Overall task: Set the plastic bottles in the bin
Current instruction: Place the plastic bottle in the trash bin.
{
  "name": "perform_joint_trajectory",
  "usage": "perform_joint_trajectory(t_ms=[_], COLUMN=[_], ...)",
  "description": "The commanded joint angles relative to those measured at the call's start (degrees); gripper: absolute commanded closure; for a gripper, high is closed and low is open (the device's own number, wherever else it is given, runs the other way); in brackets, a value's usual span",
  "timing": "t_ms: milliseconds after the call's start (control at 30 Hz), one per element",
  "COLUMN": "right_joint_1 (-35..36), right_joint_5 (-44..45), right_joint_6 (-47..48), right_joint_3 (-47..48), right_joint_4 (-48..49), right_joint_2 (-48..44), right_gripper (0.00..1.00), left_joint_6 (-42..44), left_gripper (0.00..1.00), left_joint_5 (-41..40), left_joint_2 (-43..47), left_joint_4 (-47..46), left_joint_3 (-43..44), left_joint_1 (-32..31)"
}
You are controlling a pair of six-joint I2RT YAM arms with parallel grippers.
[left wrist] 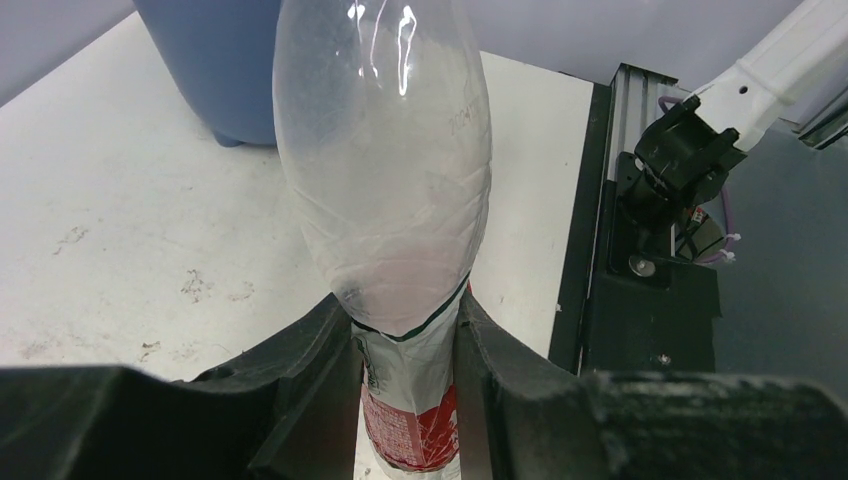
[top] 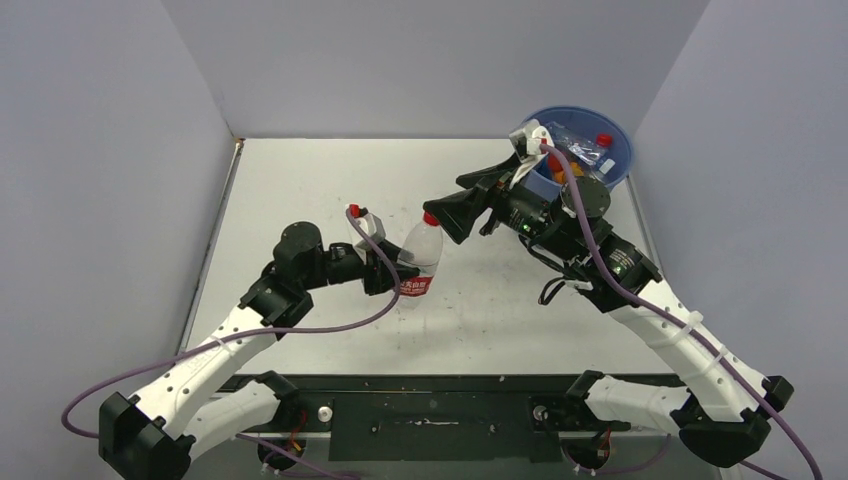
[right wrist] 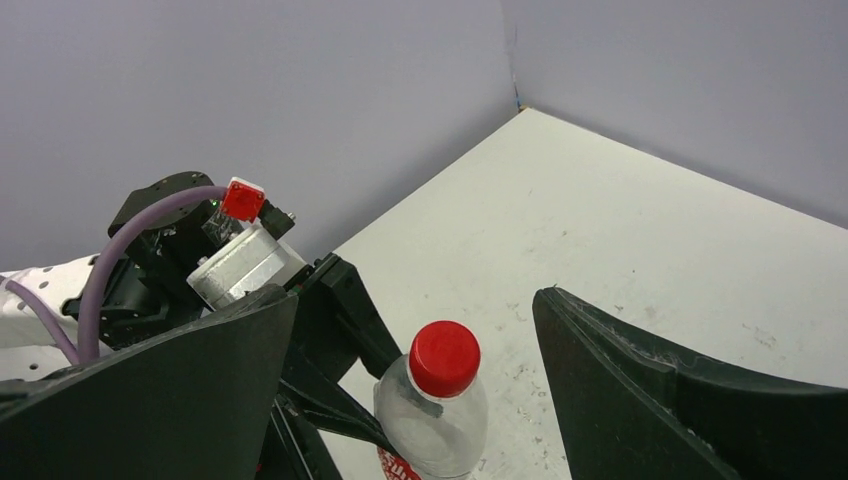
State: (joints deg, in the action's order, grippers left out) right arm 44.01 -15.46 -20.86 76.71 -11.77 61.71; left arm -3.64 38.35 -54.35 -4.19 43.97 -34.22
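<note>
1. Item: plastic bottle (top: 420, 258), clear, red label low on the body, red cap (right wrist: 444, 357). Loc.: mid-table, roughly upright, cap up. The base hangs well above the table (top: 300, 180).
2. Left gripper (top: 392, 272): fingers (left wrist: 300, 370) clamped on the lower body at the label, one per side, reaching in from the left.
3. Right gripper (top: 455, 215): fingers (right wrist: 620, 370) spread wide, holding nothing. In the wrist view the cap sits between them and a little ahead, touching neither.
4. Key relation: long axis runs approx. vertical, so the cap end points up into the open right jaws, which come in from the bin side. Upper body and neck are free above the left grip. Judged: a hand-over, w/ the right jaws to shut across the neck or shoulder.
5. Nearer arm: the right is much nearer the bin (top: 615, 135), far right corner; the left is well apart from it.
6. Material: thin, creased, see-through plastic, bulb-shaped shoulder. Prob. soft, may buckle under a hard squeeze. Cap smooth, round.
7. Bin: blue, round, smooth wall. Other bottles (top: 580, 150) lie inside.
8. Table: white, flat, scuffed.
</note>
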Motion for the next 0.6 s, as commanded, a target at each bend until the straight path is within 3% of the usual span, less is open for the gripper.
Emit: perform_joint_trajectory(t_ms=[0, 67, 400, 567], right_joint_1=[1.30, 1.73, 4.43, 4.48], right_joint_5=[-0.57, -0.66, 3.16, 5.57], right_joint_6=[-1.44, -1.02, -0.42, -1.62], right_joint_3=[1.15, 2.64, -0.26, -1.98], right_joint_4=[0.72, -2.08, -4.84, -2.47], right_joint_2=[0.46, 2.09, 4.83, 4.86], right_gripper=[0.04, 0.02, 0.19, 0.39], left_joint_6=[2.52, 2.26, 0.72, 0.32], left_gripper=[1.00, 1.00, 1.00, 1.00], left_joint_5=[-3.00, -3.50, -6.57, -6.86], left_joint_2=[1.60, 1.91, 4.67, 5.96], left_joint_4=[-0.93, -1.04, -5.04, -6.85], left_joint_3=[0.13, 0.08, -2.47, -3.38], left_joint_1=[-1.37, -1.38, -1.55, -1.55])
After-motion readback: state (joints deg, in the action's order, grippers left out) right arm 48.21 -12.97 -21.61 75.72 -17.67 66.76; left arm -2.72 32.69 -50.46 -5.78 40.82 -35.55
